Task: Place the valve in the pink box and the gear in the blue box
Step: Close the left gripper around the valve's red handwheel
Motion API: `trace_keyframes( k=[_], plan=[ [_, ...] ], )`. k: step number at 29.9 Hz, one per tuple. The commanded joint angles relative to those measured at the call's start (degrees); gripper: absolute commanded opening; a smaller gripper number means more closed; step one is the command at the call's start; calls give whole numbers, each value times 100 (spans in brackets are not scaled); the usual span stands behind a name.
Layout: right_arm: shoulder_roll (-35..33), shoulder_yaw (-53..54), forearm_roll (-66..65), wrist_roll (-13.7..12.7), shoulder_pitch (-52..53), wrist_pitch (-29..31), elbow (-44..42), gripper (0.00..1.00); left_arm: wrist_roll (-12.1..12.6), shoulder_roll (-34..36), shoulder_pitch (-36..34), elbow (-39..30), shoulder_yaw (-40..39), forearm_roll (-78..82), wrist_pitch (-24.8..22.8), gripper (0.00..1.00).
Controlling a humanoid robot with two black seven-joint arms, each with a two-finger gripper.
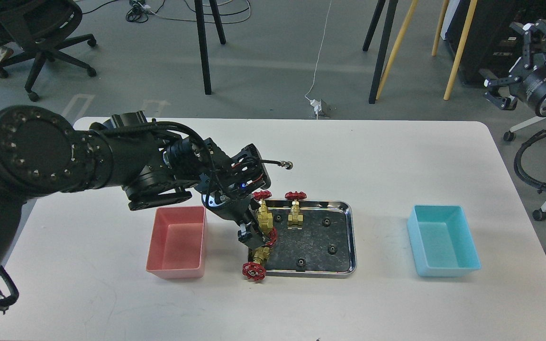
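Note:
Several brass valves with red handwheels lie at the left end of the steel tray (351,237): one valve (264,217), one (295,214), one (270,237) and one (256,265) hanging over the front left corner. Several tiny black gears, such as one gear (324,221), lie on the tray floor. My left gripper (250,236) points down at the tray's left edge, against the third valve; its dark fingers cannot be told apart. The pink box (178,241) stands empty left of the tray and the blue box (443,239) empty to the right. My right gripper (510,66) is raised off the table at far right, fingers spread and empty.
The white table (372,156) carries only the tray and the two boxes. Beyond its far edge stand chair and stand legs (382,52) on the grey floor. A cable end (288,165) sticks out from my left wrist above the tray.

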Motion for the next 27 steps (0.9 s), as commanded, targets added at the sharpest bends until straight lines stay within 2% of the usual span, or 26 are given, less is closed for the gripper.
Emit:
trace_keyframes(
  k=[1, 21, 27],
  plan=[
    [-26, 0, -3, 0, -42, 0, -1, 99, 0, 0, 45, 14, -17, 0, 61, 87],
    [-8, 9, 6, 0, -130, 0, 17, 99, 0, 70, 238, 93, 9, 0, 387, 60],
    [-8, 18, 14, 0, -156, 0, 26, 99, 0, 53, 431, 391, -9, 9, 387, 57]
  ],
)
